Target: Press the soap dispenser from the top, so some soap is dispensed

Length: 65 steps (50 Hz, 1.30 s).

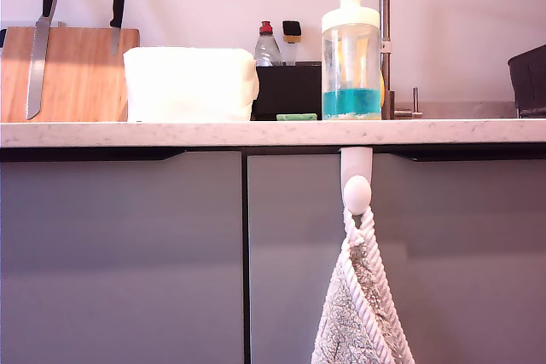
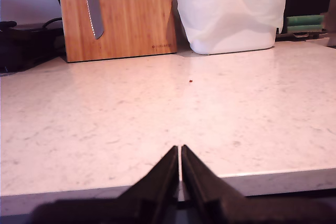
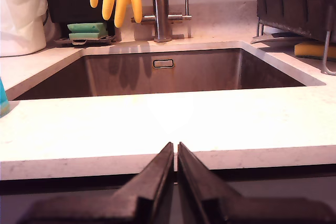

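One soap dispenser [image 1: 351, 44] stands untouched at the surface's [image 1: 273, 132] front edge.
It is a tall clear bottle with white cap and pump, teal-blue soap [image 1: 351, 102] low inside, near the sink's front left corner. Two knives hang on one wooden board [image 1: 68, 74]. My first tool [image 2: 180, 165] and my second tool [image 3: 175, 160] are both clenched empty, at the front edge with bare surface ahead.

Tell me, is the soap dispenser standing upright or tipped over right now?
Upright. In the exterior view the soap dispenser stands straight on the countertop, pump top pointing up, and the soap sits level in its lower part.
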Available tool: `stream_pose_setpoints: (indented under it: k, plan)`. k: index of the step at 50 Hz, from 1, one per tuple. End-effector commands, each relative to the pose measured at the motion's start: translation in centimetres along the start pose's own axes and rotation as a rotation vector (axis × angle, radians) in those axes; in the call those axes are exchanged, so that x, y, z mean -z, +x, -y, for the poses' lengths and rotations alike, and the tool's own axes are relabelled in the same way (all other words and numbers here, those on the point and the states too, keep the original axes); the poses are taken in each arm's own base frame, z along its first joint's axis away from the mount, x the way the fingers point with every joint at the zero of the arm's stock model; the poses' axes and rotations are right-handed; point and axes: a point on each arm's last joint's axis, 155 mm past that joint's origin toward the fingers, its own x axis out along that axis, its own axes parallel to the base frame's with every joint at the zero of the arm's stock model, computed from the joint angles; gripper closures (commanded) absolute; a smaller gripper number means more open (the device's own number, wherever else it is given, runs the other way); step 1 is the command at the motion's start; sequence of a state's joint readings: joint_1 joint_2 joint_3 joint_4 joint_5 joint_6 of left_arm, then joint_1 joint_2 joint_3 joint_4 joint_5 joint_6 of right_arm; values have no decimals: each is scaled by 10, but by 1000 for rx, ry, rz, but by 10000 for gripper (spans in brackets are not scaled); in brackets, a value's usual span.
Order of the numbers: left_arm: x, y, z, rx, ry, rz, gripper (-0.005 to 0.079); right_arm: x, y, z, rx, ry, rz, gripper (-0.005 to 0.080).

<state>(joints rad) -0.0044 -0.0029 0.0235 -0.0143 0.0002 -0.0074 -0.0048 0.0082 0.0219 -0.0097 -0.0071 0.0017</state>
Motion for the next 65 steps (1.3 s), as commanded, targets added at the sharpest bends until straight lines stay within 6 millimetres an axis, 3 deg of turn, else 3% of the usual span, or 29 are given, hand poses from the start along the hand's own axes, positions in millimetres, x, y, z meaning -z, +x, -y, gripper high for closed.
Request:
stream_pose_setpoints:
  k: [1, 15, 22, 30, 36, 45, 54, 56, 61, 63, 65]
  plan:
    - [-20, -9, 38, 195, -75, 9, 766, -37, -8, -14, -77, 122, 61, 765]
    - [-24, -10, 38, 196, -74, 20, 766, -42, -8, -14, -79, 122, 80, 765]
    - [-48, -15, 46, 244, -102, 80, 766, -60, -12, -17, -100, 140, 128, 765]
    - [-84, -32, 64, 351, -112, 132, 766, -92, -25, -36, -207, 140, 169, 765]
    - [-89, -43, 81, 451, -115, 63, 766, -110, -38, -49, -280, 132, 164, 765]
    - [-96, -52, 106, 599, -130, -41, 766, -118, -53, -68, -385, 130, 108, 765]
    - [-108, -44, 118, 669, -141, -99, 766, -115, -60, -85, -485, 135, 42, 757]
    - [-110, -39, 119, 679, -144, -109, 766, -112, -59, -88, -502, 126, 29, 668]
    - [-113, -29, 125, 710, -152, -134, 766, -103, -51, -91, -512, 159, -25, 253]
    - [-114, -26, 127, 723, -156, -145, 766, -99, -46, -90, -508, 185, -56, 156]
    - [-115, -23, 130, 735, -159, -156, 766, -94, -42, -90, -505, 189, -81, 111]
